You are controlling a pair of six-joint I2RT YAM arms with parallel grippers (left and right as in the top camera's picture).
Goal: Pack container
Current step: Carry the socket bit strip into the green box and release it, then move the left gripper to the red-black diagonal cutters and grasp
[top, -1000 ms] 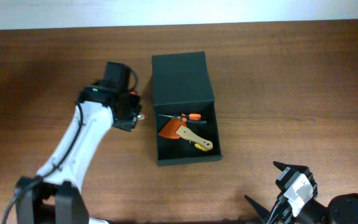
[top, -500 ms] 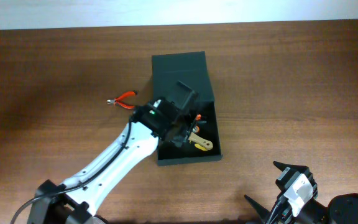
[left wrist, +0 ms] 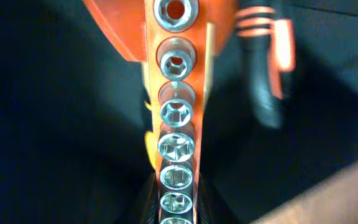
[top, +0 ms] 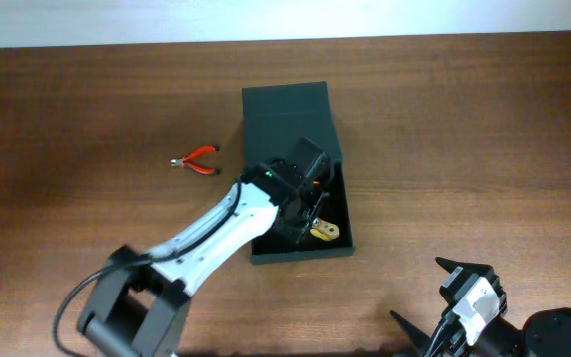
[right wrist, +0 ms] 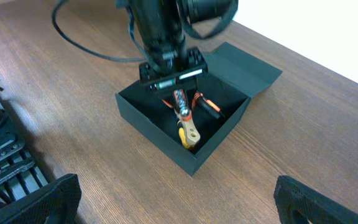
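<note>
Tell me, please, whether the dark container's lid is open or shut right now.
Open. The flap lid lies folded back behind the container, and the tools inside are mostly hidden from overhead by the left gripper.

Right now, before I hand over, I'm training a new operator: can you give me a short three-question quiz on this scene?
1. True or false: the red pliers lie on the table, outside the container.
2. What does the left tool grip over the container? A) socket rail B) tape roll C) nothing
3. Fill in: the right tool is ___, holding nothing.
Key: 1 true; 2 A; 3 open.
</note>
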